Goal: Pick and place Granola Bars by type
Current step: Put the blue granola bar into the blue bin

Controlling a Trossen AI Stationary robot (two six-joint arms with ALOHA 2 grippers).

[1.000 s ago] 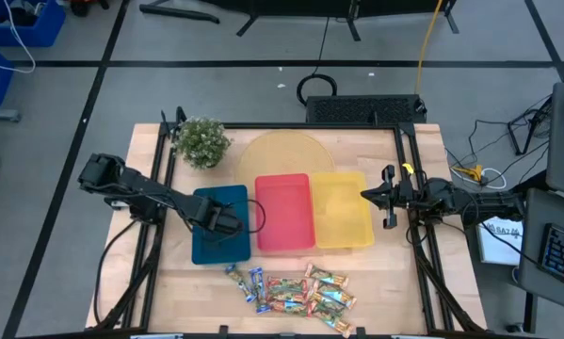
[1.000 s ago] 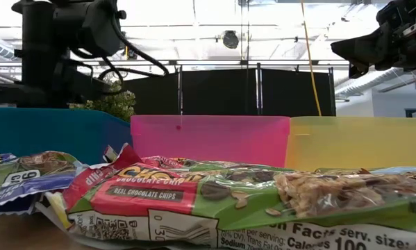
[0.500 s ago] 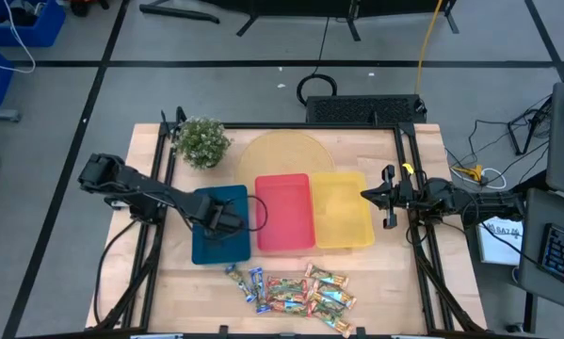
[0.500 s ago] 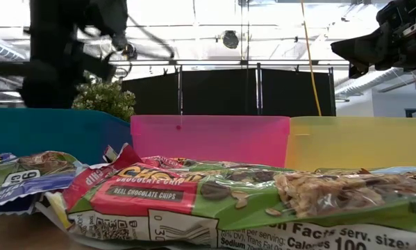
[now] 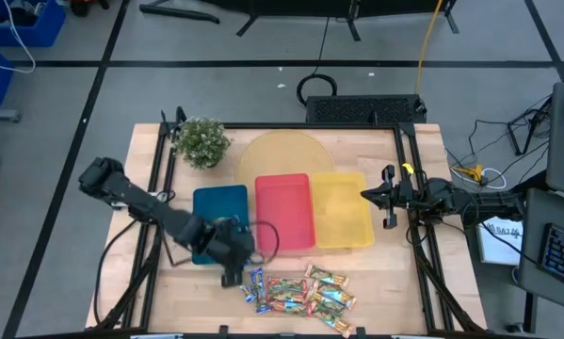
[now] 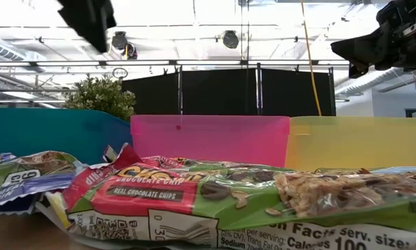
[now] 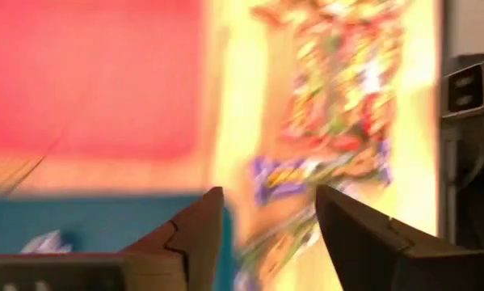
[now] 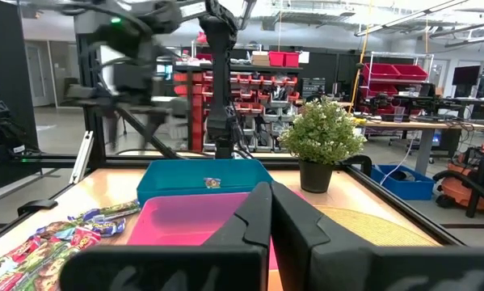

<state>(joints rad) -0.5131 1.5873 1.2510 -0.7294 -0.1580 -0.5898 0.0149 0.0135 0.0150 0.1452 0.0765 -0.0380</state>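
Several wrapped granola bars [image 5: 298, 290] lie in a pile on the table near its front edge; they fill the low view [image 6: 194, 198]. One small bar [image 8: 212, 183] lies in the blue tray [image 5: 217, 212]. My left gripper [image 5: 231, 274] is open and empty, high above the pile's left end. In the left wrist view its fingers [image 7: 189, 242] frame a blue-purple bar [image 7: 290, 174] without touching it. My right gripper [image 5: 383, 200] is shut and empty, hovering by the yellow tray's right side.
A red tray [image 5: 283, 212] and a yellow tray [image 5: 343, 209] stand side by side to the right of the blue one. A potted plant [image 5: 201, 141] is at the far left and a round mat [image 5: 282, 155] behind the trays. Bare wood lies left of the pile.
My left gripper has gone from over the blue tray toward the table's near edge, ending at the left end of the bar pile. The left wrist view is blurred by the motion. The bars have not moved.
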